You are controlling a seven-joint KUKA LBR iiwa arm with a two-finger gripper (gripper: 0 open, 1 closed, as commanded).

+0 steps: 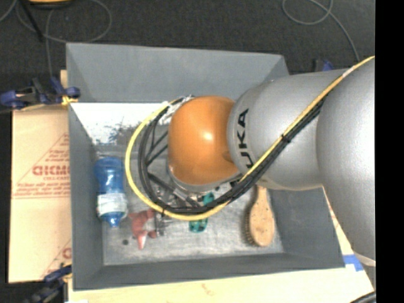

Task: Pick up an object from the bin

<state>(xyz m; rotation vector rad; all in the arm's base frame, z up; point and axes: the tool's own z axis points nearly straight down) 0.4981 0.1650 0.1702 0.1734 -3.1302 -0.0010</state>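
1. The grey bin (189,267) has a bare near wall.
2. A small red thing (141,227) lies on the bin floor close to the near wall, left of the middle. I cannot tell what it is.
3. A small green thing (198,225) lies just right of the middle, also close to the near wall. Part of it is hidden under the robot.
4. A wooden brush (259,219) lies by the near right corner. It points from the near wall toward the far wall.
5. The gripper (161,214) hangs low between the red thing and the green thing, and nearer the red one. Only dark bits of it peek out, so I cannot tell if its jaws are spread or pressed together, or if they pinch anything.
6. A blue bottle (110,191) lies on its side along the left wall. It has a pale label (111,203) near one end, with no words I can read.
7. A round orange cover (199,141) sits over the middle of the bin, with a yellow cable (130,169) looped round it.
8. The big grey arm (297,137) comes in over the right wall. Black letters on it read "UKA".
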